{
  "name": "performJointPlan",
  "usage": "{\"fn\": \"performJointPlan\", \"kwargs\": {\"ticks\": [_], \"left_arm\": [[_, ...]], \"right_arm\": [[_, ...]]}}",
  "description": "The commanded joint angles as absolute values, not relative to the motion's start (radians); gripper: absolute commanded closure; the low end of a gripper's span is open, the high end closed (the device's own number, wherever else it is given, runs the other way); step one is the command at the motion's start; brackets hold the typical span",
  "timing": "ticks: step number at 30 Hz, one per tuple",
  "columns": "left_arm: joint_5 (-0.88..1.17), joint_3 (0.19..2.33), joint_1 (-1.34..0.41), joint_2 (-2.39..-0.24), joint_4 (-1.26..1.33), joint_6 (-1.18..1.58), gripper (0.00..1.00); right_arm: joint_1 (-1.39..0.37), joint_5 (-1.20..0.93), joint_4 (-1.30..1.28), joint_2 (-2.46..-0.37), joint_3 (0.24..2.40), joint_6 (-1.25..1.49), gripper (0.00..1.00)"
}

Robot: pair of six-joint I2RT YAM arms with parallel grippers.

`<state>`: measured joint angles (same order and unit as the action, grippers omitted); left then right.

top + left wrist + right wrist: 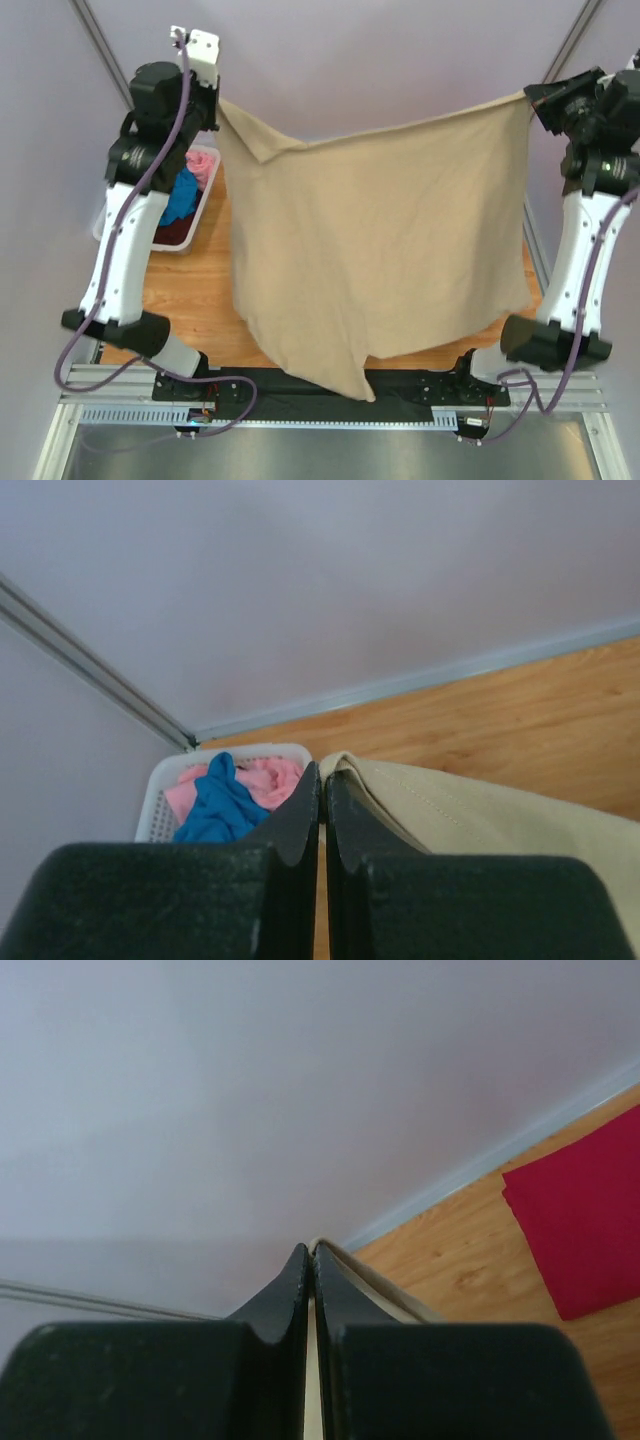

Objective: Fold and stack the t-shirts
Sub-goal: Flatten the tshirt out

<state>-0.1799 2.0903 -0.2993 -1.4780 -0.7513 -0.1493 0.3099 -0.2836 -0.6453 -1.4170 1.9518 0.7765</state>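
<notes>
A tan t-shirt (380, 250) hangs spread in the air over the wooden table (190, 300), stretched between both arms, with its lower edge drooping toward the near side. My left gripper (218, 105) is shut on its upper left corner; the left wrist view shows the tan hem (450, 810) pinched at the tips of that gripper (322, 775). My right gripper (530, 100) is shut on the upper right corner, with tan cloth (375, 1280) running from the tips of that gripper (312, 1252). A crimson red t-shirt (585, 1220) lies flat on the table.
A white lattice basket (205, 205) stands at the table's left edge behind the left arm, holding a pink shirt (265, 780), a blue shirt (215, 805) and a dark cloth (170, 232). Grey walls close in the back and sides.
</notes>
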Motion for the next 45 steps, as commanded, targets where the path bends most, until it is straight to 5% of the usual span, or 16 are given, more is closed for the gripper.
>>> {"fn": "performJointPlan", "kwargs": {"ticks": [1, 7, 13, 29, 36, 45], "left_arm": [[-0.215, 2.230, -0.258, -1.555, -0.565, -0.195, 1.00], [-0.215, 2.427, -0.212, -1.640, -0.424, -0.219, 1.00], [-0.150, 2.300, -0.210, -1.479, -0.336, -0.264, 1.00], [0.108, 1.024, -0.210, -0.778, -0.394, -0.078, 1.00], [0.101, 0.885, -0.212, -0.819, -0.644, 0.018, 1.00], [0.002, 0.973, -0.212, -1.005, -0.865, 0.127, 1.00]], "right_arm": [[0.310, -0.325, -0.541, -1.584, 2.206, 0.868, 1.00], [0.336, -0.414, -0.510, -1.844, 2.608, 0.998, 1.00], [0.399, -0.515, -0.312, -1.656, 2.350, 1.135, 1.00], [0.403, -0.466, -0.635, -1.005, 1.181, 0.655, 1.00], [0.397, -0.445, -0.710, -0.986, 0.942, 0.586, 1.00], [0.396, -0.385, -0.834, -0.965, 0.946, 0.568, 1.00]]}}
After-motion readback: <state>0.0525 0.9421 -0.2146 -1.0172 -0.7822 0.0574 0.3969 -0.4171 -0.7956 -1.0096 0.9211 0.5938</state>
